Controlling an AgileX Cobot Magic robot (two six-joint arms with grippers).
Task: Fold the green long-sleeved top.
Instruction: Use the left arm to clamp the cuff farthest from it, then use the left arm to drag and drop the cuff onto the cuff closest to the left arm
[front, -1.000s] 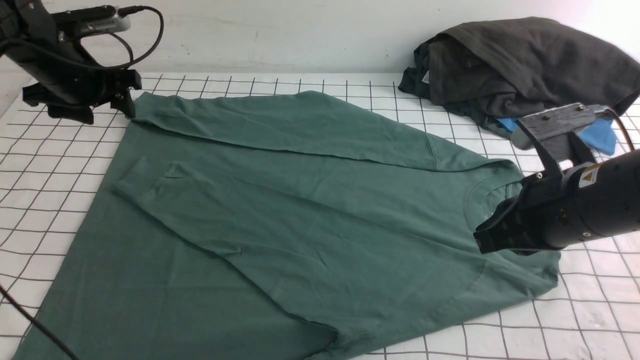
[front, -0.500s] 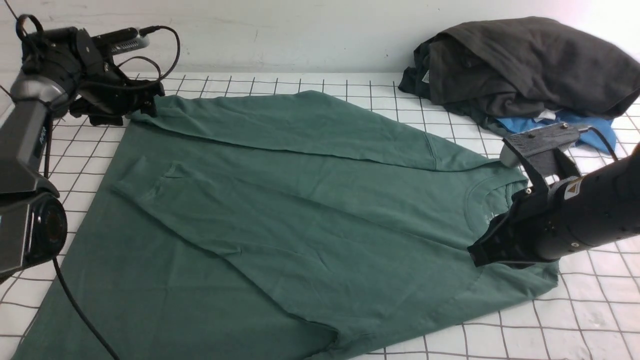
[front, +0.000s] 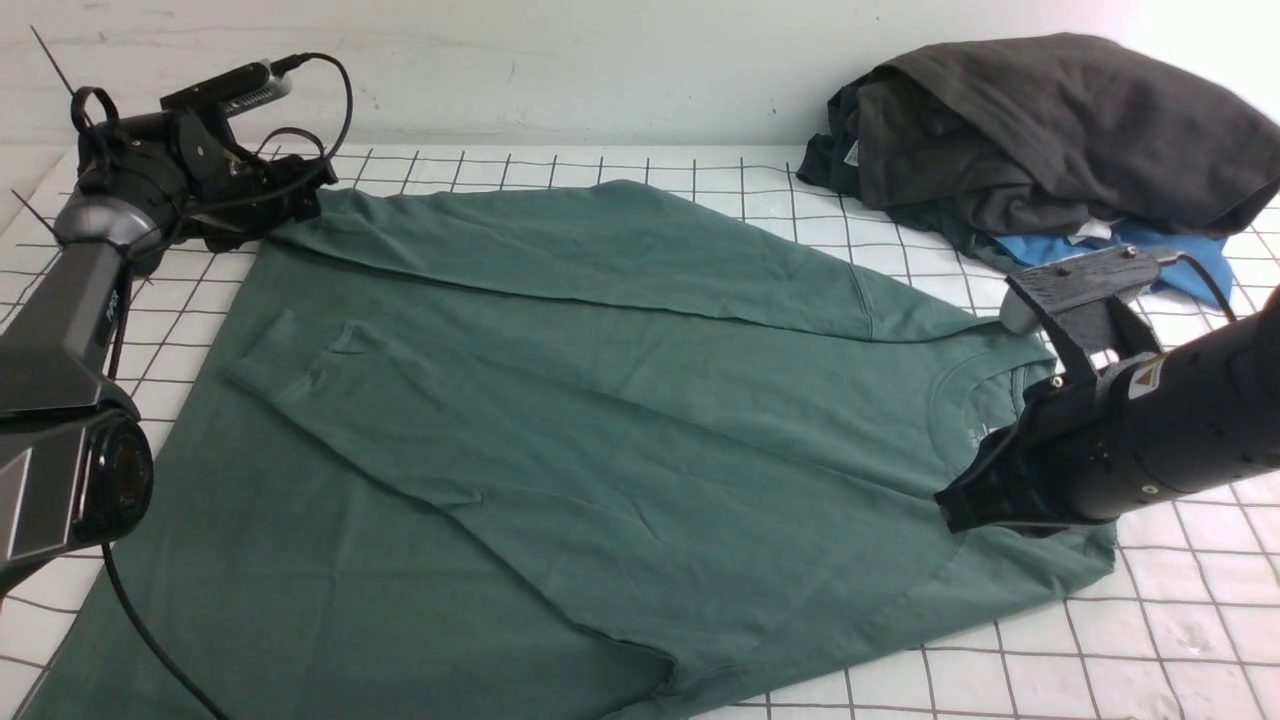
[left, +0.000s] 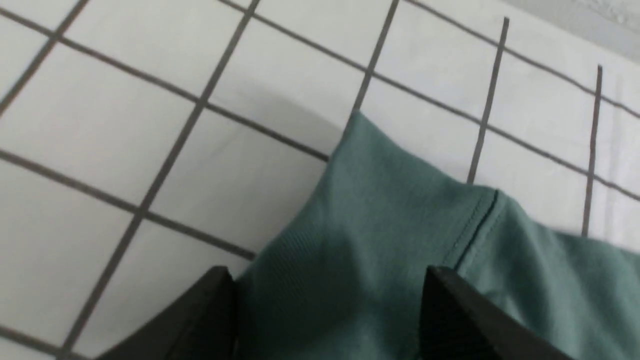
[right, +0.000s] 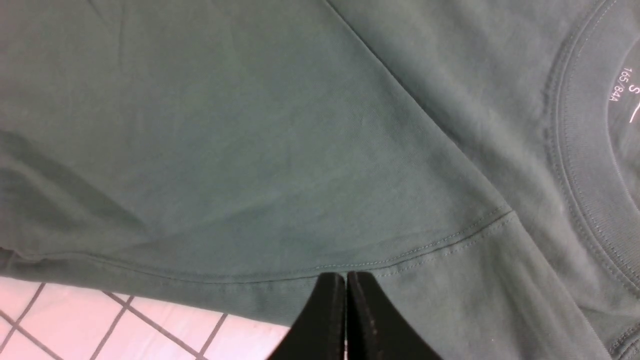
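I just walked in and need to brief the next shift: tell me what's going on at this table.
A two-armed robot is folding the green long-sleeved top, spread on the gridded table with both sleeves laid across its body. The left fingers stand open astride the far sleeve's cuff. The right fingers are shut, low over the shoulder beside the collar; they hold nothing. Dark garments and a blue garment are piled far right.

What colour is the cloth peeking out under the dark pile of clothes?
The cloth is bright blue; the front view shows it best.
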